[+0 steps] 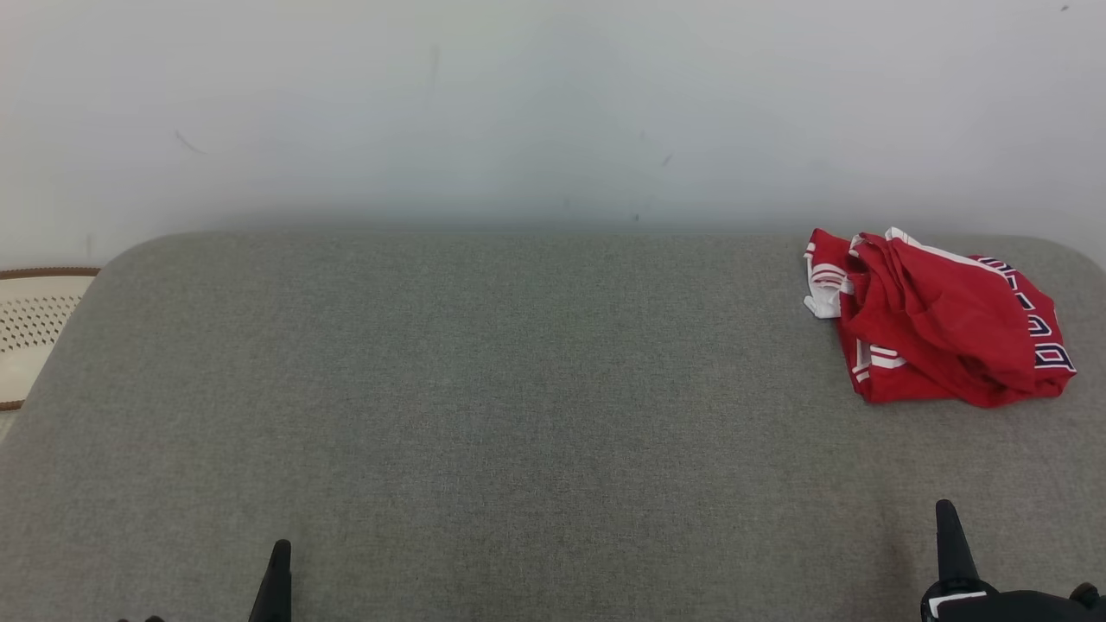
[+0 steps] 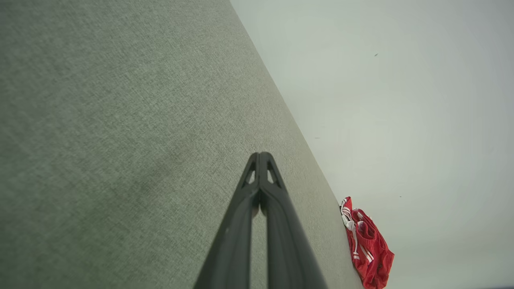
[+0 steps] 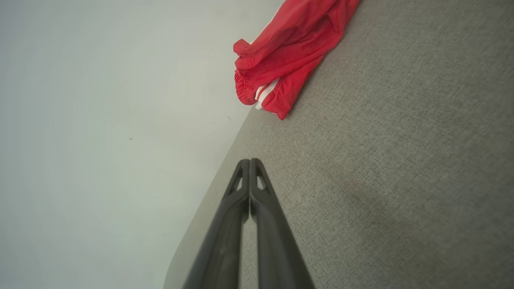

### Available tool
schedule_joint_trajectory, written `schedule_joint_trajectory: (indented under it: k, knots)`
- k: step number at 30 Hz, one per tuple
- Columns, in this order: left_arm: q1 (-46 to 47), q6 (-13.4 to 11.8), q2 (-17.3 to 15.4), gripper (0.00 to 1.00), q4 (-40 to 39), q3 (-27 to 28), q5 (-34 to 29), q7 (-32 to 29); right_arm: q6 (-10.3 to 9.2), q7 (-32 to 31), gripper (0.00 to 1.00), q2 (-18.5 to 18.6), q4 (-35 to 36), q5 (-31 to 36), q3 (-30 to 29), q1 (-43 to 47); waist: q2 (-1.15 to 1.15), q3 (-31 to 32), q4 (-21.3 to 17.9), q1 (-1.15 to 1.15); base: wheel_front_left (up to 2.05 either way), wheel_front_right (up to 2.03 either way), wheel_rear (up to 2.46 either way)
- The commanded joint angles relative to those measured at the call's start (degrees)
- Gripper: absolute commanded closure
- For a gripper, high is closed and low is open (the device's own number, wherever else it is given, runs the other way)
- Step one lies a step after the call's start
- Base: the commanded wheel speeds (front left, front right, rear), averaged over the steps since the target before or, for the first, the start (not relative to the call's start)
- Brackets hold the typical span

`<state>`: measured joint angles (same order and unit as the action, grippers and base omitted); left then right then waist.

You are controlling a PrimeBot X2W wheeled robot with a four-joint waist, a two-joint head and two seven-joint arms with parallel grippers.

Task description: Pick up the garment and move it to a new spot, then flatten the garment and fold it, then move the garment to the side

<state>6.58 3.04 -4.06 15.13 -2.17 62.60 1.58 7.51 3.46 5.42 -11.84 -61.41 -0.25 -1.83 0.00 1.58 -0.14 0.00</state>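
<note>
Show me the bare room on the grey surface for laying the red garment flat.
The middle and left of the grey surface lie bare, from the wall down to the left gripper and right gripper. It is crowded at the far right corner, where the red garment lies bunched.

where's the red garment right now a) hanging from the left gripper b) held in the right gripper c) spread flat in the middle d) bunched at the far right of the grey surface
d: the red garment lies bunched at the far right of the grey surface, apart from the right gripper and left gripper, both shut on nothing.
</note>
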Motion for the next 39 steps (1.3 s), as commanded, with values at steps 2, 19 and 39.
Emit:
schedule_joint_trajectory:
  k: [2, 19, 39]
  knots:
    - [1.6, 0.5, -0.1, 1.00, 0.1, 0.6, 2.0, -0.4, -0.02, -0.5, 1.00, 0.6, 0.4, -2.2, -0.4, -1.0, 0.00, 0.0, 0.0, 0.00, 0.00, 0.00, 0.00]
    - [3.5, 2.0, 0.3, 1.00, 2.0, 2.2, 11.6, -3.0, -0.01, -2.5, 1.00, 0.7, -0.6, -13.2, -2.2, -2.3, 0.00, -0.5, 0.0, 0.00, 0.00, 0.00, 0.00]
    - [5.0, 3.2, 0.7, 1.00, 3.8, 3.6, 20.2, -5.3, -0.01, -4.6, 1.00, 0.8, -1.5, -23.2, -4.1, -3.5, 0.00, -1.1, 0.1, 0.00, 0.00, 0.00, 0.00]
